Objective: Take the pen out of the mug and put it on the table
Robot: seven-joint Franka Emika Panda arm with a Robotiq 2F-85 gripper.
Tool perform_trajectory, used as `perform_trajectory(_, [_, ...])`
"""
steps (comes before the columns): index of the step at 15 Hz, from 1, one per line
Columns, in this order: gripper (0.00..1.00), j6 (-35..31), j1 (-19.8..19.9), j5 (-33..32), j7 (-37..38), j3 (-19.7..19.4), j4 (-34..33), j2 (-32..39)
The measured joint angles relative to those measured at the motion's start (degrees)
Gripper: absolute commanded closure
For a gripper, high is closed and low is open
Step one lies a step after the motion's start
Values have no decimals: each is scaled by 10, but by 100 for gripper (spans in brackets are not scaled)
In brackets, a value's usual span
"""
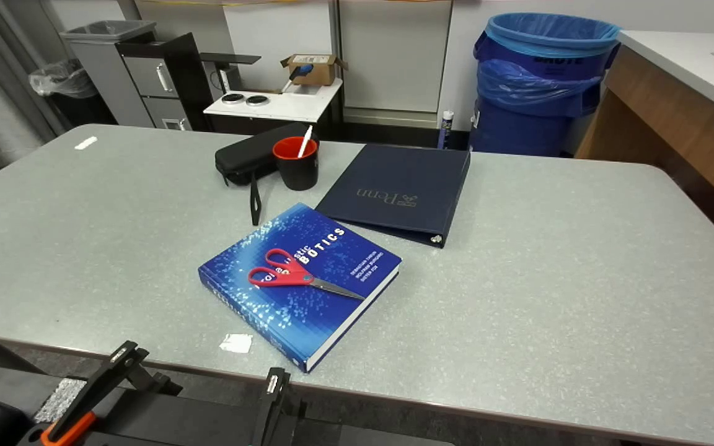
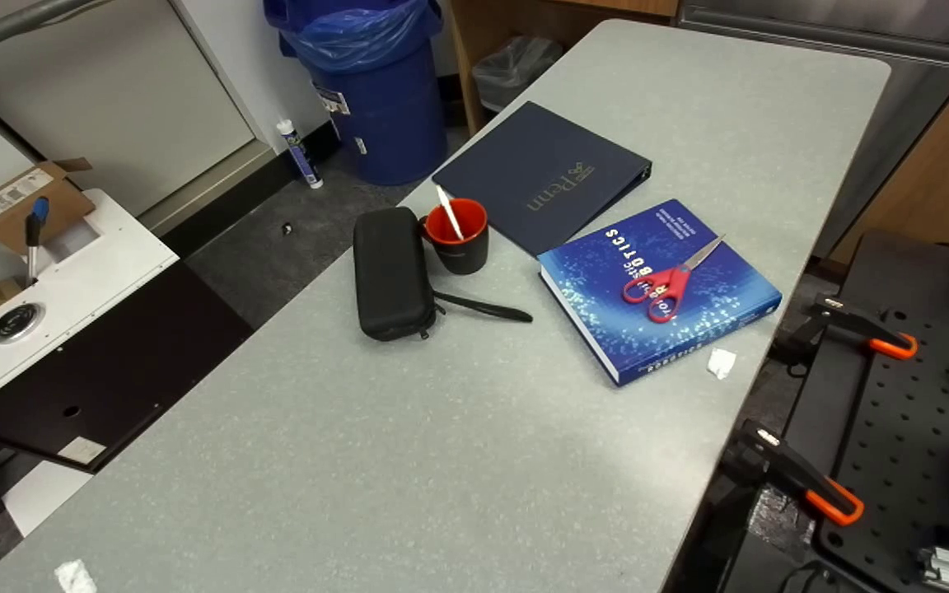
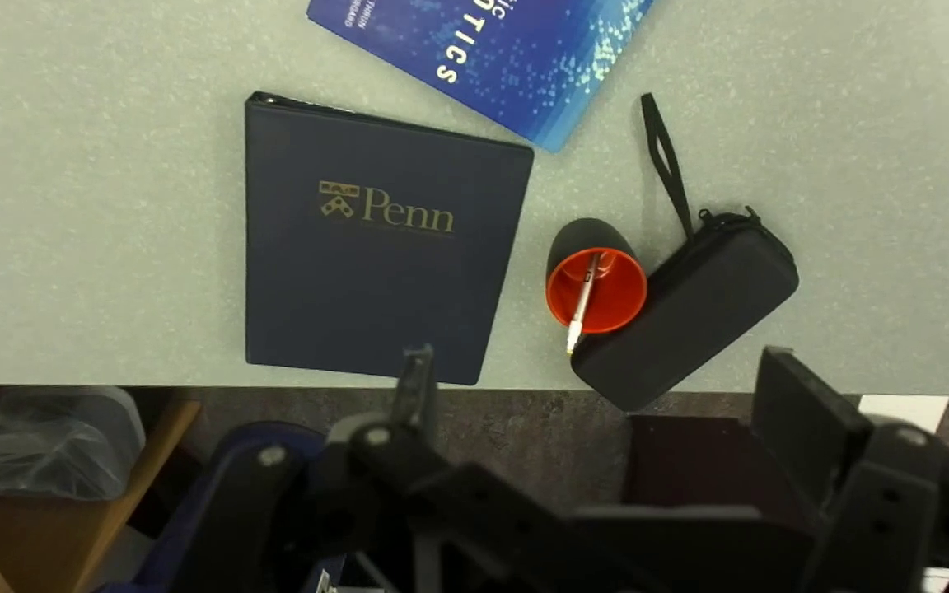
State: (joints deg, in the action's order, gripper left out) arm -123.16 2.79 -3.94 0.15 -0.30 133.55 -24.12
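The white pen [image 1: 305, 141] leans in the black mug with the red inside [image 1: 299, 174], its upper end above the rim. Both also show in an exterior view, the pen [image 2: 448, 212] and the mug [image 2: 465, 257]. The mug stands upright on the grey speckled table [image 1: 537, 279]. In the wrist view the pen [image 3: 582, 303] lies against the rim of the mug [image 3: 624, 290], its end past the rim. My gripper [image 3: 596, 354] is open and empty, its fingers wide apart, above the far table edge. No arm or gripper shows in the exterior views.
A black case [image 2: 395, 272] with a strap lies right beside the mug. A dark blue Penn binder [image 1: 397, 189] lies on the mug's other side. A blue book [image 1: 307, 297] with red scissors [image 1: 289, 275] on it lies nearer the robot's base. The far table edge is close behind the mug.
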Motion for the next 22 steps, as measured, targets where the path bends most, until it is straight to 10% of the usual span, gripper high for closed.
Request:
perform_trajectory(14, [0, -8, -4, 8, 48, 2, -97, 155])
perform_trajectory(22, [0, -20, -17, -10, 206, 3, -257, 428])
